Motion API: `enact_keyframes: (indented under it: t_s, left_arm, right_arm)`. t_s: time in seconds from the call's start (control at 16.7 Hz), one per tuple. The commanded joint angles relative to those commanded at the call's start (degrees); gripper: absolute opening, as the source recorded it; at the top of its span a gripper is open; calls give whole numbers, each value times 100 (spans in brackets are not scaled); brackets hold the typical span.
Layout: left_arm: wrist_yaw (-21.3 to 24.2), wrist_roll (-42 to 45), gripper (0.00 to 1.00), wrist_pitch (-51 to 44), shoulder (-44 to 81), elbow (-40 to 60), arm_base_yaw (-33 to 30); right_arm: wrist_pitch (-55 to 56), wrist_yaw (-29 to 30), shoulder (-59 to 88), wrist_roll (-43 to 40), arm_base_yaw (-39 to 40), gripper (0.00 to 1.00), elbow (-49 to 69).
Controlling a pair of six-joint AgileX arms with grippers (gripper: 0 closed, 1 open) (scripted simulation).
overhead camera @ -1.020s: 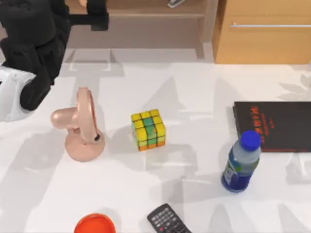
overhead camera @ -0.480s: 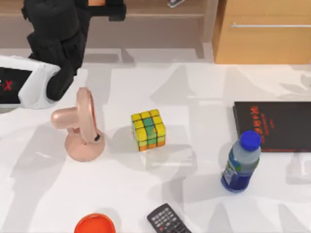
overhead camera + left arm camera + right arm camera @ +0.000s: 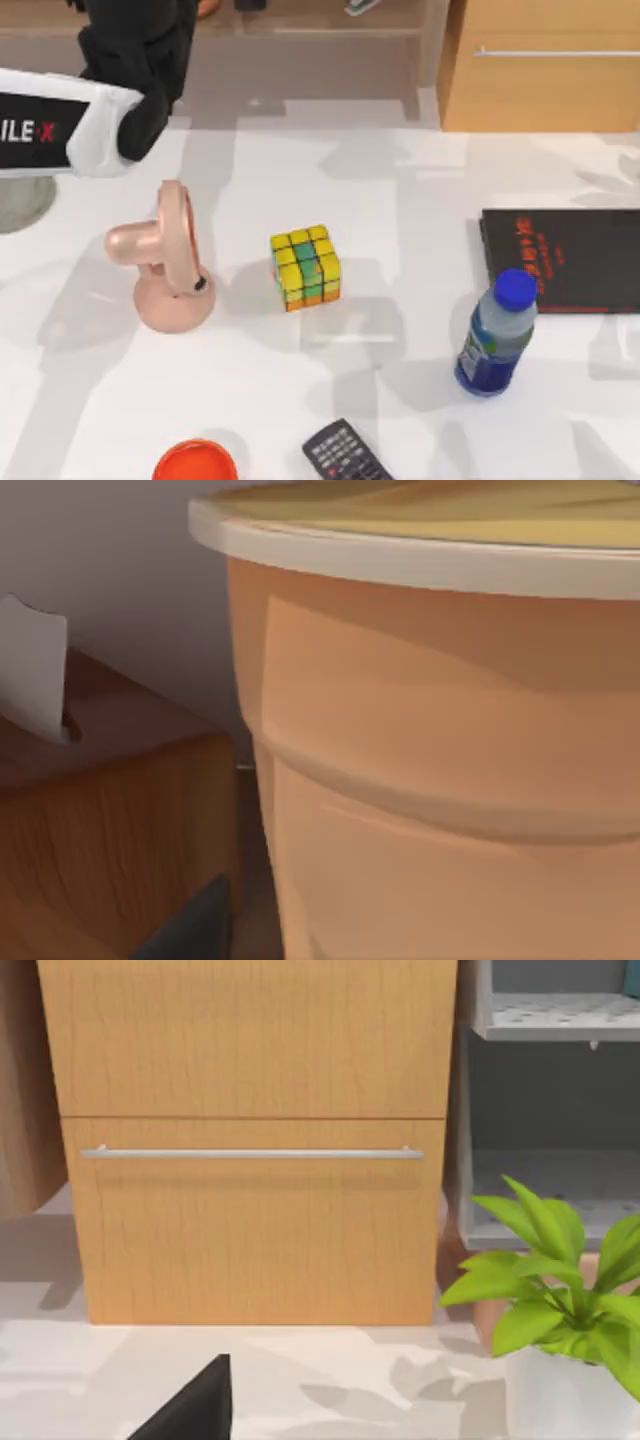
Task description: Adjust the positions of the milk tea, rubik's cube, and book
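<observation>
White table point(image 3: 420, 190): black book point(image 3: 575, 255) with red lettering, unreadable; rubik's cube point(image 3: 305, 266).

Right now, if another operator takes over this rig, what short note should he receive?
Left arm: raised at the table's far left; its wrist camera is close against the milk tea, apparently held.
Right arm: parked, its camera facing a wooden drawer cabinet.
Rubik's cube: mid-table, beside the pink fan, untouched.
Left: put the milk tea down, shift the cube, handle the book.
</observation>
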Motion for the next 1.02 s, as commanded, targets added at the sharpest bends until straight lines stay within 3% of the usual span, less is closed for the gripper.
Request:
enact_keyframes:
  t_s: [0.24,0.54,1.02]
  left_arm:
    - [139,-4,100,-313,571,889,131]
    - [168,-6,100,-375,683,1051,158]
    - [168,-6,40,-375,683,1051,158]
  right_arm:
    - [0,0,0,0,0,100,0]
    - [0,0,0,0,0,100,0]
    - [0,0,0,0,0,100,0]
